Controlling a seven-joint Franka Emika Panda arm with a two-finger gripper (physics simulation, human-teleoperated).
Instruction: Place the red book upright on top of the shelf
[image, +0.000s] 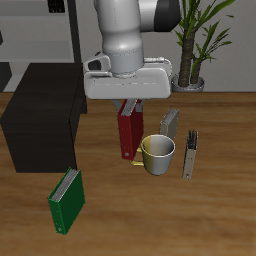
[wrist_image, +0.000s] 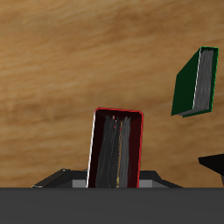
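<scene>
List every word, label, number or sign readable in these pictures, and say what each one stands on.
None can be read.
The red book, the green book and the grey book show plain covers and spines with no lettering.
The mug and the black shelf are bare.
The gripper and the arm's white housing carry no legible marking at this size.

Even, soft simulator light, faint shadows on the table (image: 215, 215), low-resolution renders

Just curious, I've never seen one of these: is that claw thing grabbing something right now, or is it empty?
Gripper: closed on the red book, gripping its top edge and holding it upright beside the mug.
</scene>
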